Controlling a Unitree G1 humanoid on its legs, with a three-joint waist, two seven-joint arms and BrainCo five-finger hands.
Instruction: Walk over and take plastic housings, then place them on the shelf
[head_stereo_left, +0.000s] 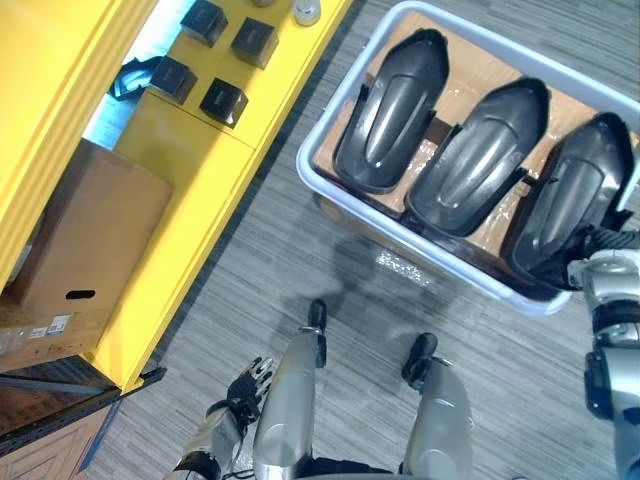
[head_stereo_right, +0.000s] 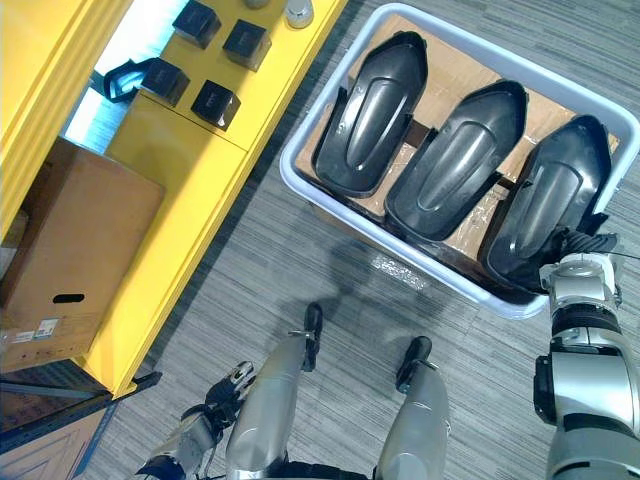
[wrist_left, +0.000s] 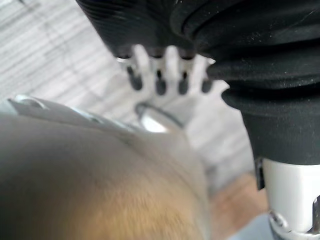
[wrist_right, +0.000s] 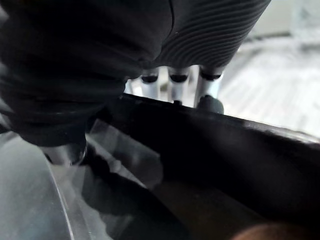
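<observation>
Closest to the robot, its left hand (head_stereo_left: 248, 385) hangs low by its side. The fingers (wrist_left: 159, 80) are loose and straight, and they hold nothing. Under it is the grey striped floor (head_stereo_left: 300, 260).

A bit further out, on the robot's right, the right hand (head_stereo_right: 580, 244) is at the near end of a black plastic housing (head_stereo_left: 580, 195). From the wrist camera, its fingers (wrist_right: 207, 87) reach over the dark edge of that housing and go down behind it. I cannot tell if they grip it or just rest there.

That housing lies in a big white bin (head_stereo_left: 306, 165) on the floor, in front of the robot and to its right. There are 3 housings in the bin, side by side like shoes in a box. The one by the hand is the right one. Next to it is the middle housing (head_stereo_left: 480, 160), and then the left housing (head_stereo_left: 390, 110). All 3 are shiny, long and rounded, lying with the humped side up. Brown cardboard (head_stereo_left: 480, 65) lines the bottom of the bin under them.

Off to the robot's left is the yellow shelf (head_stereo_left: 200, 170). A brown cardboard box (head_stereo_left: 90, 230) sits low in it. Further along its top are 4 small black boxes (head_stereo_left: 222, 100), set close in 2 pairs. None of the housings are on the shelf.
</observation>
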